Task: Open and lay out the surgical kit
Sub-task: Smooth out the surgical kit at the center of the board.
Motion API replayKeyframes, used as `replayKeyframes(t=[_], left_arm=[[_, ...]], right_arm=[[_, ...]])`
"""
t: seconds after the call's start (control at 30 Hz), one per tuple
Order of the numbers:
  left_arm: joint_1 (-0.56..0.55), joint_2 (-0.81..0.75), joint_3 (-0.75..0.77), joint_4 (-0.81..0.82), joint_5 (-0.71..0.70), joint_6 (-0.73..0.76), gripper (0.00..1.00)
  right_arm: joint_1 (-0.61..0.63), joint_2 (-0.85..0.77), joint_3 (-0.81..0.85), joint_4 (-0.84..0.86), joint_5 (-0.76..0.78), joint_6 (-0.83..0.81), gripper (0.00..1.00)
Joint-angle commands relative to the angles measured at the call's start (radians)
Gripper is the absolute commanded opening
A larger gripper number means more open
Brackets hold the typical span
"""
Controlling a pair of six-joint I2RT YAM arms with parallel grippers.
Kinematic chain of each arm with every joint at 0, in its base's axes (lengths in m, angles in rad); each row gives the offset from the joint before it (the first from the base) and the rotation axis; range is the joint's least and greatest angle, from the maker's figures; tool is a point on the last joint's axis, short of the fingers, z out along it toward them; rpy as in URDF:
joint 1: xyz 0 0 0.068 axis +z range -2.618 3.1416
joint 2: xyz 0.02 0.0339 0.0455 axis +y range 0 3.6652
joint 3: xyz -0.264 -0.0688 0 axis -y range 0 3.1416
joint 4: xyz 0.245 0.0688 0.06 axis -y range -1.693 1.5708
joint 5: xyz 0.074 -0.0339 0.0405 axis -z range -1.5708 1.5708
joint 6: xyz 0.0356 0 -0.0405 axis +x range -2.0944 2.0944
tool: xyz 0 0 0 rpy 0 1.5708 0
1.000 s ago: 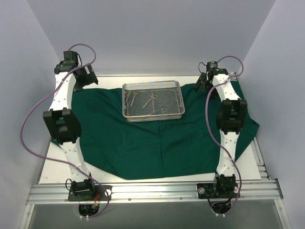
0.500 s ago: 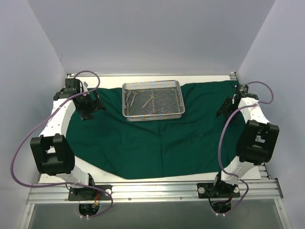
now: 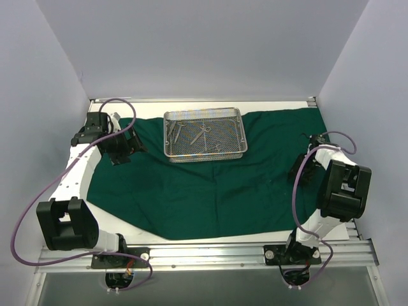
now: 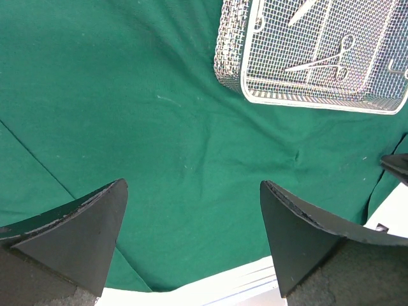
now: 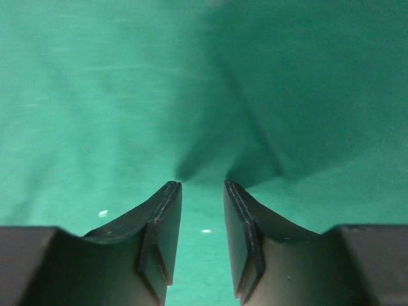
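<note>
Down at the right side, the right gripper (image 5: 203, 185) has its tips pressed onto the dark green drape (image 5: 95, 95), and its two black fingers (image 5: 162, 217) stand close together with only a narrow slot between them. Green cloth shows in that slot. Dark shadows of the fingers fan up and away from the tips, and the fabric looks flat there, but whether a fold is really pinched I cannot tell. From above, this gripper (image 3: 299, 172) sits low on the drape's right part, near its right edge, with the arm folded back over its base.

The left gripper (image 4: 192, 185) is spread wide, its fingers (image 4: 95, 236) far apart and nothing between them. It hovers over bare cloth (image 4: 159, 115) near the drape's left edge, where a strip of white table (image 4: 210, 280) shows just past the hem. In the overhead view it (image 3: 124, 148) is left of the tray, well apart from it.

The drape (image 3: 204, 191) lies opened out across most of the table (image 3: 242, 241), fairly flat, with a few long creases and a curved near edge. The wire-mesh tray (image 3: 204, 157) rests on it at the far middle, between the two arms. Its corner (image 4: 229, 57) fills the upper right of the left wrist view. Inside lie thin steel instruments (image 3: 203, 132), among them ring-handled forceps (image 4: 319, 62) flat on the mesh. All of them are in the tray.
</note>
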Motion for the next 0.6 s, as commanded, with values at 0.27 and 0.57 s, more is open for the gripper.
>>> replayKeyframes(t=[0.27,0.57], left_arm=[[-0.006,0.041,-0.001,0.059,0.016,-0.008,0.94],[-0.004,0.035,-0.004,0.062,0.024,-0.002,0.94]], right_arm=[[-0.181,-0.024,-0.006,-0.159,0.273,0.096,0.31],[-0.23,-0.161,0.047,-0.291,0.495,0.167,0.41]])
